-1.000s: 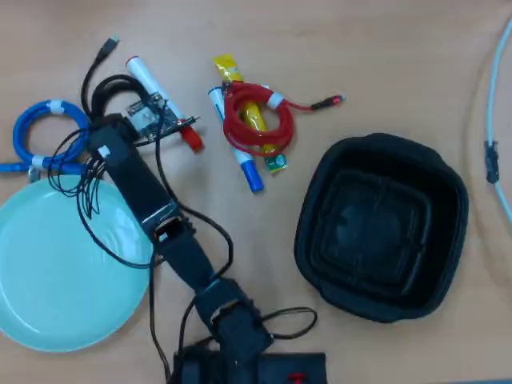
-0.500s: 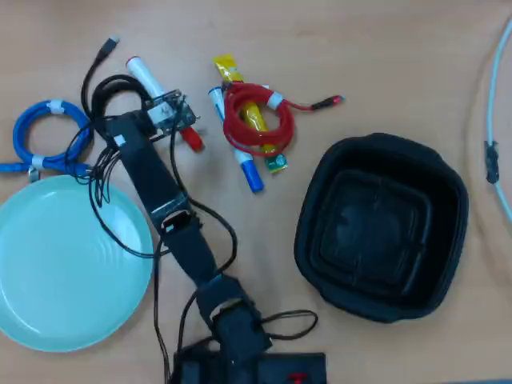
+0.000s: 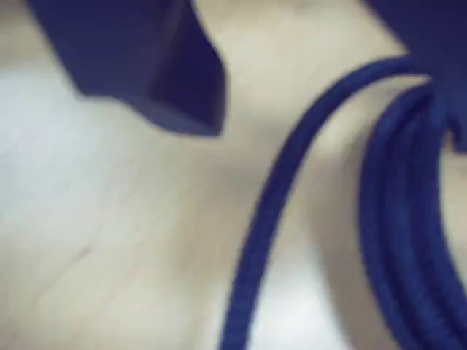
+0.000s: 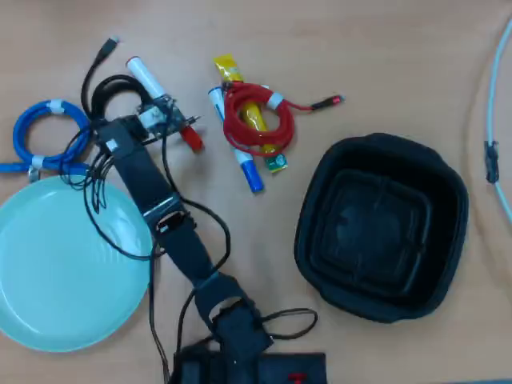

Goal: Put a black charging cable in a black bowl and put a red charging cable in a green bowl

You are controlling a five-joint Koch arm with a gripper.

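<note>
Wrist view: blurred and tinted blue. One dark jaw tip fills the top left above the pale table; a second dark part sits at the top right corner. A thin cable runs diagonally from the upper right down to the bottom edge, and beside it, at the right, several turns of its coil curve down. The gripper has clear table between its two parts, so the jaws stand apart, holding nothing.

Overhead view: the arm reaches from the bottom centre up to the left, its gripper over the black cable, whose coil lies at the upper left with one loose end running up to a small plug. A blue cable lies coiled just left of it, above the green bowl, which is empty at the lower left. The red cable lies coiled at top centre over a yellow tube and a marker, its plug end stretching right. The black bowl sits empty at the right, well apart from both cables.
</note>
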